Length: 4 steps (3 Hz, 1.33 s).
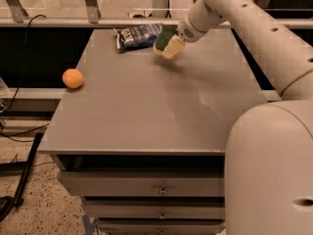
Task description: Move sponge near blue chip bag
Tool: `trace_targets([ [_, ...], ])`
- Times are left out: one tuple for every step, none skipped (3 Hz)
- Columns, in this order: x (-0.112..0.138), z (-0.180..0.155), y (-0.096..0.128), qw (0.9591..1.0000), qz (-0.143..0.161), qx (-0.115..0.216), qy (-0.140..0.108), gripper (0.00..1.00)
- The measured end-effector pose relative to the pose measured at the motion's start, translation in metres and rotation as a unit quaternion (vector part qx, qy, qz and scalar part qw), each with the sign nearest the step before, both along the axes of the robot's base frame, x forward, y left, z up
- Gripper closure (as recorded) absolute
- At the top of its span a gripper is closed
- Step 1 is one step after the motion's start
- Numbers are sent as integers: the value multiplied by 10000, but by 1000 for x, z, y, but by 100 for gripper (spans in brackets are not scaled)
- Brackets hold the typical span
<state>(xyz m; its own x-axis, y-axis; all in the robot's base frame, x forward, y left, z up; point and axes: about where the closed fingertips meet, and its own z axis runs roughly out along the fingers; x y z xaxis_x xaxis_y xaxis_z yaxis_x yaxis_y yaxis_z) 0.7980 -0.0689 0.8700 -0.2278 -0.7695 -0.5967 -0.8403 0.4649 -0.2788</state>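
No legible text anywhere. The blue chip bag [137,35] carries white lettering on its dark face, too blurred to make out a word or brand. No labels, numbers or signs elsewhere. The gripper [174,39] is just right of the bag, clamped on the sponge [165,37], which is unmarked.

Gripper [174,39] by blue chip bag [138,36] — behind clasped sponge [165,41]; arm [274,43] cropped.
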Motion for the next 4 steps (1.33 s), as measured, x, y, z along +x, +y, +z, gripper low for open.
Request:
trace_targets([
  [3,-2,-1,10000,-16,6,30,0],
  [3,-2,-1,10000,-18,7,31,0],
  [-8,7,-25,9998,-25,175,38,0],
  [-28,23,-73,9980,-22,626,39,0],
])
